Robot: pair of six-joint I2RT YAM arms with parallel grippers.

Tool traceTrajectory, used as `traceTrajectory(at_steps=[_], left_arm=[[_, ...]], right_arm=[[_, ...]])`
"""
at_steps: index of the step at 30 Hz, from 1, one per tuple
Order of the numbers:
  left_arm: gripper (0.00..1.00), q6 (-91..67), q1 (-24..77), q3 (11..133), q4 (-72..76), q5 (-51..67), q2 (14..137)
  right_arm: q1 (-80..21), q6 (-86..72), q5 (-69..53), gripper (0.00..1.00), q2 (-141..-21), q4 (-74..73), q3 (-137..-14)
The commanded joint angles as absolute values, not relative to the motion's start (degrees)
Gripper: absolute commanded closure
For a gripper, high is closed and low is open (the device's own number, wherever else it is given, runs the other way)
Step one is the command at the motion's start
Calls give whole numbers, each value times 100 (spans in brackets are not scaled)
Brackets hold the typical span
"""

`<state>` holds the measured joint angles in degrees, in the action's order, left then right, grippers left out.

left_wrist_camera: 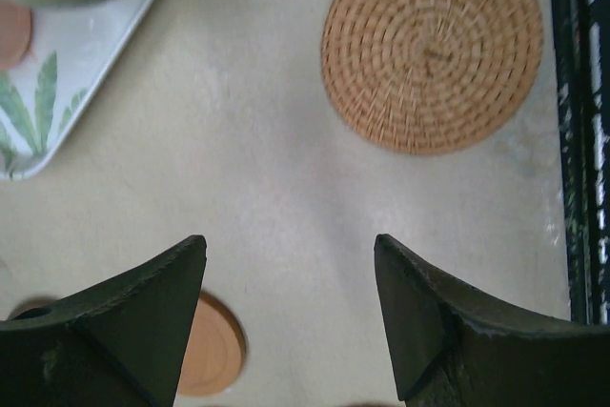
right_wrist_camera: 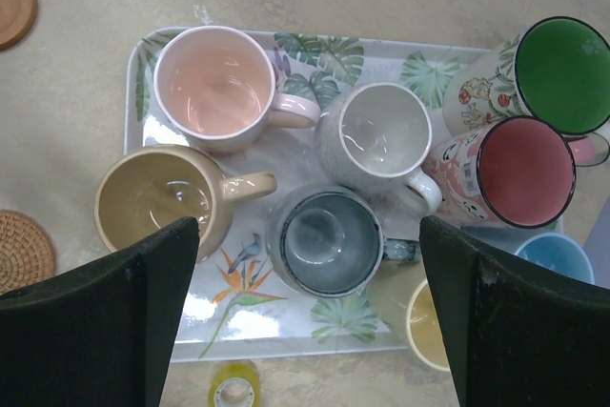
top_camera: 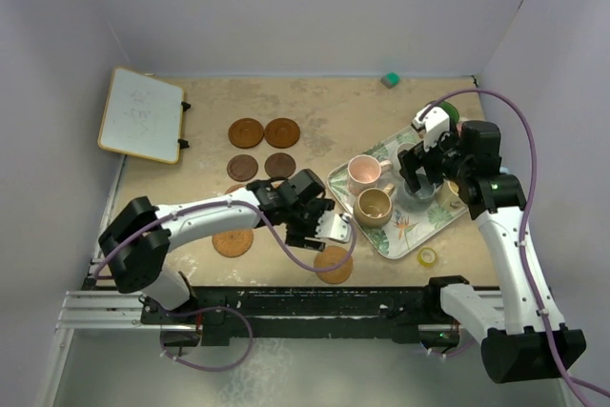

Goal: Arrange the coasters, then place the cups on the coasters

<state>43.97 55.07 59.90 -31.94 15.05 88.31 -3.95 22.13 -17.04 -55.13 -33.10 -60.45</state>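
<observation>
Leaving four dark coasters (top_camera: 246, 132) squared up at back left, probably as the start of the layout. Keeping two woven coasters (top_camera: 334, 264) loose near the front edge, not lined up yet. Hovering the left gripper (top_camera: 326, 232) low over bare table just left of the tray (top_camera: 408, 231), jaws partly apart, gripping nothing; facing a woven coaster, likely lining up to pick it. Crowding all eight cups on the tray, none on a coaster: pink mug (right_wrist_camera: 212, 83), tan mug (right_wrist_camera: 157, 197), grey mug (right_wrist_camera: 374, 131), slate mug (right_wrist_camera: 324, 240), red mug (right_wrist_camera: 524, 171), green mug (right_wrist_camera: 562, 73), blue mug (right_wrist_camera: 553, 259), yellow mug (right_wrist_camera: 429, 321). Hanging the right gripper (right_wrist_camera: 307, 226) above the slate mug, jaws spread wide, holding nothing, presumably waiting on coasters.
</observation>
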Motion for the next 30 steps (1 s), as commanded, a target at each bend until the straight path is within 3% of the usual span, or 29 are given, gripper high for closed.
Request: traceTrajectory(at_steps=[1,18,30], left_arm=[[32,3880,5978,6338,-2362,1717,9148],[34,2728,6482,6293,-1232,1521,10217],[36,3312,6478,5863,-1795,1167,10075]], right_arm=[[-296,2262,-1677,0,-5494,-3199,-6056],[-226,2262,-1760,0,-5449,-3226,-6064],[-228,2277,-1766,0,-5432,-3232,-6064]])
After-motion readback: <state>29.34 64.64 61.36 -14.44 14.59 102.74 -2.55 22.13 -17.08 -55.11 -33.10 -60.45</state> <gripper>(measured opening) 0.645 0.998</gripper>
